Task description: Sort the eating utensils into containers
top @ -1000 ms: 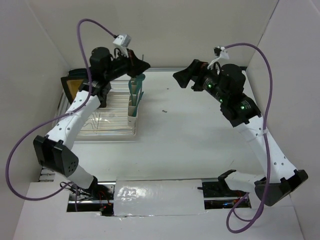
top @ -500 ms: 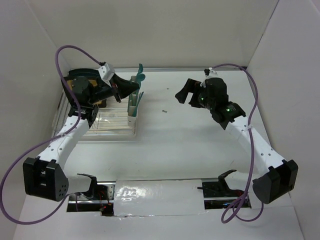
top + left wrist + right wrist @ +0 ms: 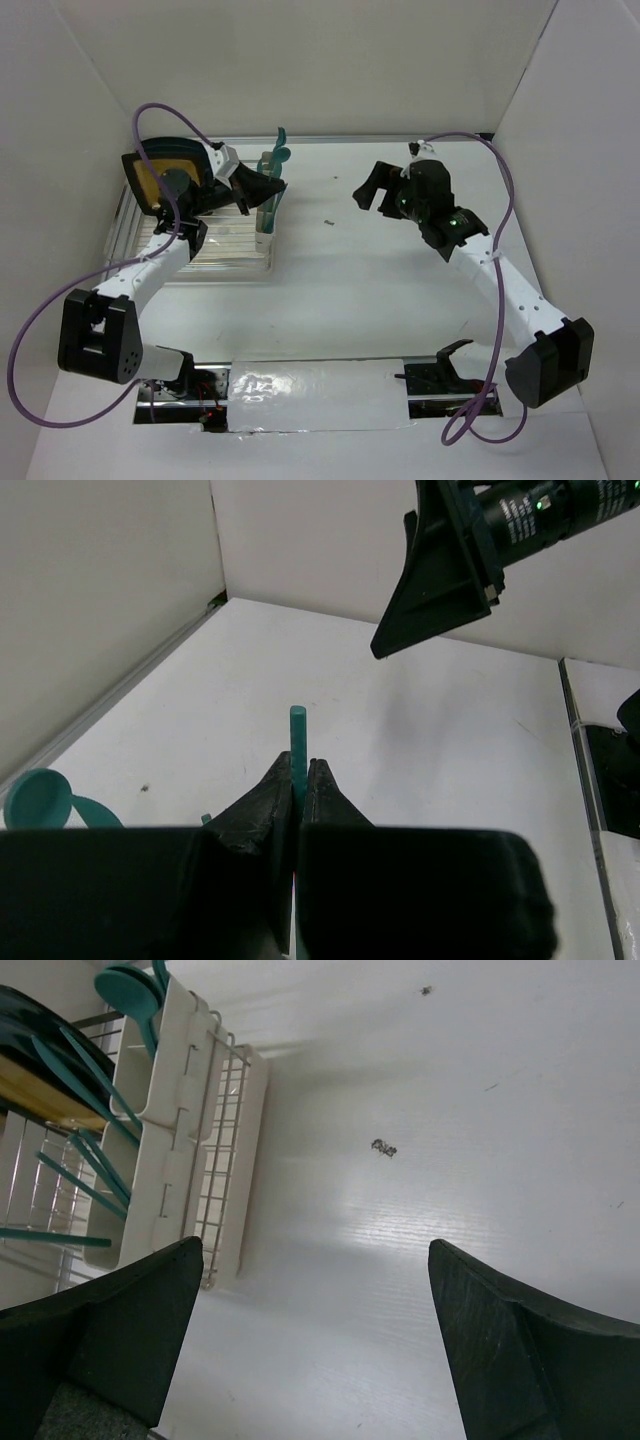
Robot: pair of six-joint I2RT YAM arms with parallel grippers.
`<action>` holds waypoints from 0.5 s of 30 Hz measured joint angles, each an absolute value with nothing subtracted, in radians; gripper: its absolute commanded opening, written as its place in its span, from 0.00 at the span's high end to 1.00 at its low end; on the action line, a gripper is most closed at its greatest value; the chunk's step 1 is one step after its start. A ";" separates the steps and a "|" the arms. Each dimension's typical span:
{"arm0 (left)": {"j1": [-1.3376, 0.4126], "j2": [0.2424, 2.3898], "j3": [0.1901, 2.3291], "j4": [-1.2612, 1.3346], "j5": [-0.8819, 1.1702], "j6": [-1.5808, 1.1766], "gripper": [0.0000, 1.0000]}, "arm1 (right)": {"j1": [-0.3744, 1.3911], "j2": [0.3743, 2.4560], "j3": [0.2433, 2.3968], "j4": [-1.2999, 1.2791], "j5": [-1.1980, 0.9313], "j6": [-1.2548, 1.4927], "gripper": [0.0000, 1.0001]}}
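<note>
My left gripper (image 3: 264,185) hangs at the far end of the row of cream cups (image 3: 264,222). In the left wrist view it (image 3: 298,766) is shut on a thin teal utensil handle (image 3: 297,728) that pokes out past the fingertips. Its head is hidden. Teal utensils (image 3: 278,152) stand up out of the far cup. A teal spoon bowl (image 3: 38,798) shows at the left. My right gripper (image 3: 366,189) is open and empty above the table right of the cups. In the right wrist view (image 3: 315,1250) the cups (image 3: 165,1130), a spoon (image 3: 130,985) and several loose utensils (image 3: 85,1175) show.
The clear wire-ribbed dish rack (image 3: 200,255) lies left of the cups against the left wall. A black and yellow plate (image 3: 158,172) stands at its far end. A small dark speck (image 3: 328,222) lies on the white table between the grippers.
My left arm has pulled back and down, bringing its gripper from above the far end of the rack to beside the cups. My right arm has folded in slightly, its gripper still open.
</note>
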State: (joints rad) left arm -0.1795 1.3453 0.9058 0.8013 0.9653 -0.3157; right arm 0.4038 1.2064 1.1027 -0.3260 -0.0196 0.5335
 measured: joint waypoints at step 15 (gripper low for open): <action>-0.178 1.335 0.890 0.714 0.860 -0.230 0.10 | 0.388 1.262 1.190 -0.369 0.026 0.500 0.00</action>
